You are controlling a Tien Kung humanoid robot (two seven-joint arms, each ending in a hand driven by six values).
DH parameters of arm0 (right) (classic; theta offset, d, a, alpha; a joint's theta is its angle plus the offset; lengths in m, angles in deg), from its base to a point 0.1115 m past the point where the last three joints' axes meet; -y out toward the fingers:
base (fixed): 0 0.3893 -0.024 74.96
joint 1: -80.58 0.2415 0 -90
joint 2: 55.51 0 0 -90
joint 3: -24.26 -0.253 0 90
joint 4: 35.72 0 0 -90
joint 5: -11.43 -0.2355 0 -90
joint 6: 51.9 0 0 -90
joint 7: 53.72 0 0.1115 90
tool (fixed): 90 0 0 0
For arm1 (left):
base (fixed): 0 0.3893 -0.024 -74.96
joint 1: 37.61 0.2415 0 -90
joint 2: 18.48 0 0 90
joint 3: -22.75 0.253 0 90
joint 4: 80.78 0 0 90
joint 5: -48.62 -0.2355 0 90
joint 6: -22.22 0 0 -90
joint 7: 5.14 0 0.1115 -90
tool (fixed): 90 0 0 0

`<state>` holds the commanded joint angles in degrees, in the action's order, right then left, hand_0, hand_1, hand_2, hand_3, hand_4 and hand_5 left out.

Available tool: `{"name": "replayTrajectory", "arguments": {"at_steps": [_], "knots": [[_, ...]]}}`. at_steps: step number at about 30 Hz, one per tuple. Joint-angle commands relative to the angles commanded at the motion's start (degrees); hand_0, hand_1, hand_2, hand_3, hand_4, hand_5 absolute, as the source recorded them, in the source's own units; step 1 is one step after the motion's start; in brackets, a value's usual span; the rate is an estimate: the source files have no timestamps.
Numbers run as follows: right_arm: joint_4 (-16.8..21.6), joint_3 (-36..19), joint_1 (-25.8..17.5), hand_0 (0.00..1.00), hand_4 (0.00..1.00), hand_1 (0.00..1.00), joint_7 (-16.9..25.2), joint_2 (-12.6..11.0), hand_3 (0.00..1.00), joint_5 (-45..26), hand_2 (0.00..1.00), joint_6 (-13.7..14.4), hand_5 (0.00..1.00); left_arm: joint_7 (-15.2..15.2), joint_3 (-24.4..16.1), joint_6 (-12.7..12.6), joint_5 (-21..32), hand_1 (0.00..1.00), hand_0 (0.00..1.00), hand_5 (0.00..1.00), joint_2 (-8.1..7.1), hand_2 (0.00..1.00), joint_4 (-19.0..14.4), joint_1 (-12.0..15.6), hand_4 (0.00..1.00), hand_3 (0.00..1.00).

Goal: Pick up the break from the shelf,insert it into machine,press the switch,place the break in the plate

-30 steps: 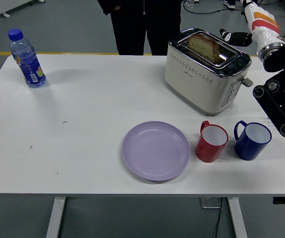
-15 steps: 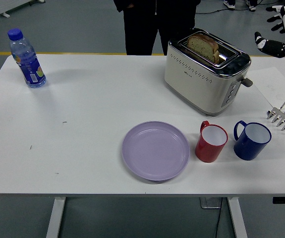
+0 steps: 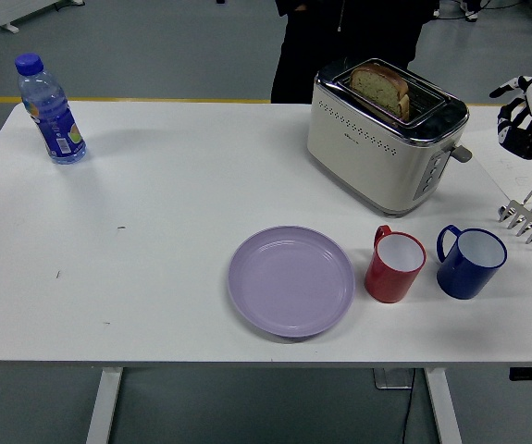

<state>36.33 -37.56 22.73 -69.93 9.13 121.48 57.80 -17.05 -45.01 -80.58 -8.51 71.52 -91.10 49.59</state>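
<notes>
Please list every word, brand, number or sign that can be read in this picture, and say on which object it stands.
No text here can be read for certain.
Toaster: a small dark mark on its cream side, too small to read.
Water bottle: a blue label with print, too blurred to read.
Purple plate, red mug and blue mug: no print visible.

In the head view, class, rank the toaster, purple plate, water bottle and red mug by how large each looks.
1. toaster, largest.
2. purple plate, close behind in spread but flat.
3. water bottle and red mug: too alike to rank; the bottle is taller and farther from the camera, the mug wider.
</notes>
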Motion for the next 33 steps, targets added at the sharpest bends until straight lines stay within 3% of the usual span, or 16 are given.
{"name": "replayTrajectory", "arguments": {"at_steps": [11, 33], "knots": [[-1.07, 2.07, -1.87, 0.304, 0.443, 0.296, -0.18, 0.44, 0.561, 0.64, 0.383, -1.15, 0.002, -0.02, 0.06, 0.06, -0.02, 0.588, 0.694, 0.964, 0.00, 0.719, 0.00, 0.15, 0.508, 0.678], [-6.77, 3.65, -0.69, 0.301, 0.429, 0.289, 0.38, 2.91, 0.559, 0.05, 0.373, -1.31, 0.002, 0.22, 0.96, 0.04, 1.15, 0.589, 0.694, 0.962, 0.00, 0.718, 0.00, -0.41, 0.502, 0.676]]}}
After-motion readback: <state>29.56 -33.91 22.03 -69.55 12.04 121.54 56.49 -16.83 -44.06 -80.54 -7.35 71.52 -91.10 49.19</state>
